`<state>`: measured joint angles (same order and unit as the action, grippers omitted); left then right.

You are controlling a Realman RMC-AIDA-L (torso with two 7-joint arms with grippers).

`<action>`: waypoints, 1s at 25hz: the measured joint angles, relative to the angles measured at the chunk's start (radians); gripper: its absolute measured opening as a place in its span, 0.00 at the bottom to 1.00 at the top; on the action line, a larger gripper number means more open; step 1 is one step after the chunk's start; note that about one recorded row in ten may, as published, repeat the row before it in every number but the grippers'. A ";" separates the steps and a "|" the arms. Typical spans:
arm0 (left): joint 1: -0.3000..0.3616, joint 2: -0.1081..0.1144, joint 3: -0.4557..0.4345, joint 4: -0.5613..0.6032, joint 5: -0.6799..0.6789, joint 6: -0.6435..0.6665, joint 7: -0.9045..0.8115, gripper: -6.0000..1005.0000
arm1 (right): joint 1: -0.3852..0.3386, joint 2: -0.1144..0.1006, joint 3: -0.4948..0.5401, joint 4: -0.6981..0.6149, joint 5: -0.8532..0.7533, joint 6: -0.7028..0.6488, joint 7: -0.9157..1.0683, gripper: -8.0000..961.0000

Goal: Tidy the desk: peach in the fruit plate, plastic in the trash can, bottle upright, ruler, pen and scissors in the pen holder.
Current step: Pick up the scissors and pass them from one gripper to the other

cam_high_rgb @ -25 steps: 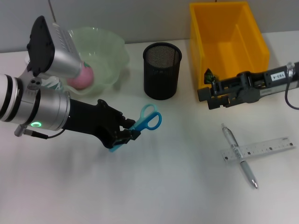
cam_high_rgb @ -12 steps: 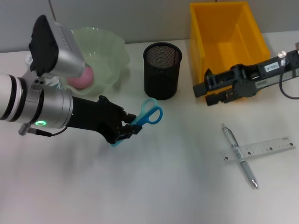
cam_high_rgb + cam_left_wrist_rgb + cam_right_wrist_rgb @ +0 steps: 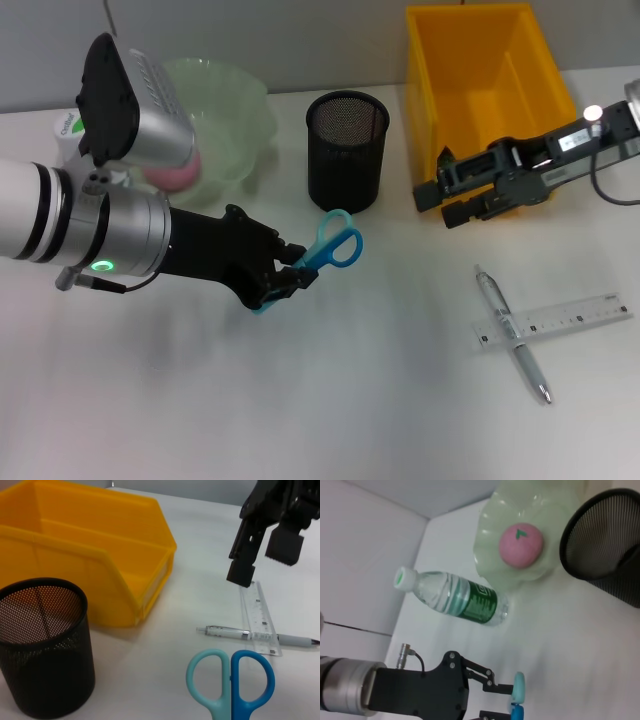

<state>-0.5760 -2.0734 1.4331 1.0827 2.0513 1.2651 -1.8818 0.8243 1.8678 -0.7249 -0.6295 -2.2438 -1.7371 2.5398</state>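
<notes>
Head view, open room: the white desk (image 3: 330,400) lies bare across its near half, between the left arm and the pen (image 3: 514,334) lying crossed over the ruler (image 3: 555,322) at the right.
Head view, edges: the black mesh pen holder (image 3: 347,150) stands at the far middle; the yellow trash can (image 3: 487,85) is to its right, the pale green fruit plate (image 3: 222,125) to its left.
Head view, scissors: the scissors (image 3: 322,252) have two blue handle loops, one lighter than the other, pointing up toward the pen holder, just short of its base.
Head view, left gripper: the left gripper (image 3: 283,283) is clamped on the blade end of the scissors, handles sticking out beyond the fingers.
Head view, right gripper: the right gripper (image 3: 432,203) is over the near edge of the trash can; its fingers stand wide apart with nothing between them.
Head view, peach: the pink peach (image 3: 175,170) sits in the fruit plate, partly hidden by the left arm.
Left wrist view, scissors: the handle loops (image 3: 231,679) fill the near foreground, with the pen holder (image 3: 45,645) beside them and the trash can (image 3: 85,550) behind it.
Left wrist view, far side: the pen (image 3: 255,636) and ruler (image 3: 260,616) lie crossed on the desk below the right gripper (image 3: 262,555).
Right wrist view, bottle: the clear bottle (image 3: 455,597) with a green label stands beside the fruit plate (image 3: 540,510), which holds the peach (image 3: 521,545).
Right wrist view, left gripper: its fingers (image 3: 487,680) close on the scissors (image 3: 518,696).
</notes>
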 joint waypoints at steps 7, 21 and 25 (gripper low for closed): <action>0.009 0.000 0.049 -0.002 -0.006 -0.051 0.025 0.25 | 0.053 0.002 -0.035 0.062 -0.023 0.043 0.007 0.78; 0.012 0.000 0.093 -0.003 -0.057 -0.085 0.040 0.25 | 0.101 0.044 -0.088 0.106 -0.030 0.134 0.020 0.78; 0.011 0.000 0.095 -0.003 -0.060 -0.096 0.038 0.25 | 0.108 0.056 -0.093 0.121 -0.030 0.157 0.020 0.78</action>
<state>-0.5653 -2.0739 1.5276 1.0799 1.9913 1.1692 -1.8436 0.9321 1.9238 -0.8181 -0.5086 -2.2735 -1.5800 2.5600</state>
